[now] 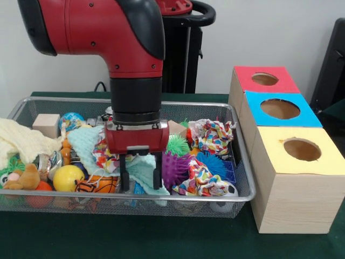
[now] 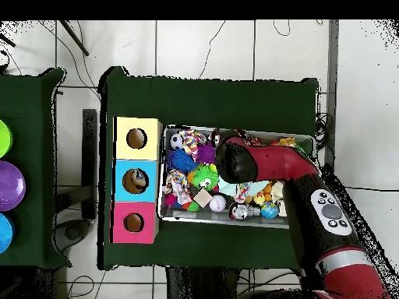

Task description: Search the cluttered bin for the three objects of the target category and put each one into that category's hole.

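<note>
The wire mesh bin point(image 1: 178, 199) is full of clutter; it also shows in the overhead view point(image 2: 314, 141). My gripper point(image 1: 140, 177) hangs low over the bin's front middle. Its fingers point(image 1: 124, 178) are apart, with a mint-green cloth point(image 1: 143, 171) between and behind them, and it holds nothing. A clear plastic bottle shows in the front view, low by the fingers and partly under the cloth. The blue-topped box's hole point(image 1: 280, 108) is right of the bin, between the other two boxes; it also shows in the overhead view point(image 2: 135, 181). There the arm point(image 2: 261, 160) covers the gripper.
The red-topped box point(image 1: 264, 79) and yellow-topped box point(image 1: 302, 149) flank the blue one. In the bin lie a purple spiky ball point(image 1: 175, 168), a green spiky ball point(image 1: 178, 144), patterned cloths point(image 1: 213, 135), a yellow ball point(image 1: 68, 177), a small basketball point(image 1: 99, 185), a wooden block point(image 1: 47, 124) and a cream cloth point(image 1: 21, 141).
</note>
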